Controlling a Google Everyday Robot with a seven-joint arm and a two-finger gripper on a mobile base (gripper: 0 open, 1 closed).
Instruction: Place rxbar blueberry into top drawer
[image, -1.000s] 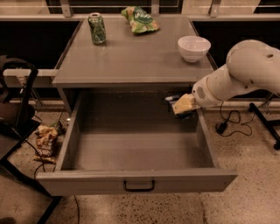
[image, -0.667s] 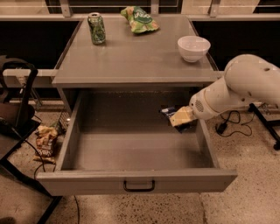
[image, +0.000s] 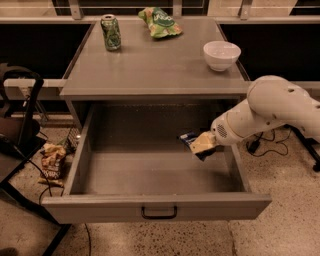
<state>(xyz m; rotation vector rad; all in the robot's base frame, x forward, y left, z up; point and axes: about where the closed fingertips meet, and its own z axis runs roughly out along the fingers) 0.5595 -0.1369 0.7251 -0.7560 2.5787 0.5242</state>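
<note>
The top drawer (image: 155, 205) is pulled wide open below the grey cabinet top, with a black pull handle (image: 159, 213) at the centre of its front panel. My gripper (image: 201, 143) reaches in from the right on a white arm and hangs over the right side of the drawer's inside. It is shut on the rxbar blueberry (image: 188, 137), a small dark blue wrapper that sticks out to the left of the fingers, above the drawer floor.
On the cabinet top stand a green soda can (image: 110, 32) at back left, a green chip bag (image: 159, 22) at the back and a white bowl (image: 221, 54) at right. A snack bag (image: 51, 161) lies on the floor at left, by a black stand (image: 22, 125).
My gripper has moved left and down with the bar, from near the drawer's right wall to further over the drawer's inside.
</note>
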